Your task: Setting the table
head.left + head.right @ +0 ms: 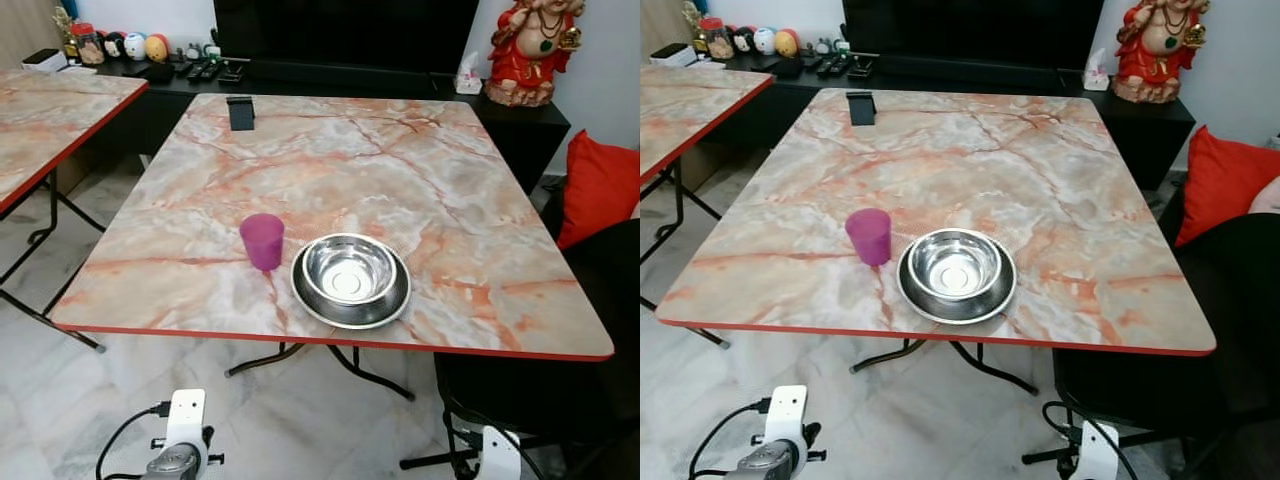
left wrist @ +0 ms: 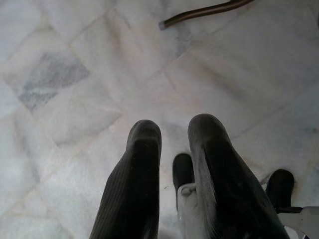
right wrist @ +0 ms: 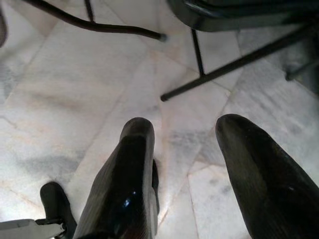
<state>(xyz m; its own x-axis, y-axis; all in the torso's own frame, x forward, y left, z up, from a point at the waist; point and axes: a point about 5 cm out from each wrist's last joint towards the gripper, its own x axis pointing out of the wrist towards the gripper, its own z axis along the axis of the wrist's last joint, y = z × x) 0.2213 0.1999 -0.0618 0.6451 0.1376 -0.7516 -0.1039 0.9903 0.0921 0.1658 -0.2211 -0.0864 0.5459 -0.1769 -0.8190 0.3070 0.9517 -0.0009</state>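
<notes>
**Head views: cup and bowl stand near the table's front edge, our arms hang low**

Left eye view: we look down on a marble-patterned table (image 1: 330, 170) with a red rim. A pink cup (image 1: 262, 241) stands upright near the front edge. Just beside it, on our right, a steel bowl (image 1: 351, 272) sits inside a steel plate (image 1: 385, 311). A small dark object (image 1: 241, 112) lies at the far edge. Behind the table a red figurine (image 1: 528, 45) stands on a dark sideboard (image 1: 520, 115), and a red cushion (image 1: 598, 188) lies to the right. Our two wrists show at the bottom, below the table's edge.

Right eye view: we see the same layout, with a second marble table (image 1: 680, 105) off to the left.

Left wrist view: our left gripper (image 2: 172, 137) hangs over the pale marble floor (image 2: 75, 74). Its fingers stand narrowly apart and hold nothing.

Right wrist view: our right gripper (image 3: 184, 137) hangs over the same floor, near black table legs (image 3: 99, 25). Its fingers are spread wide and hold nothing.
</notes>
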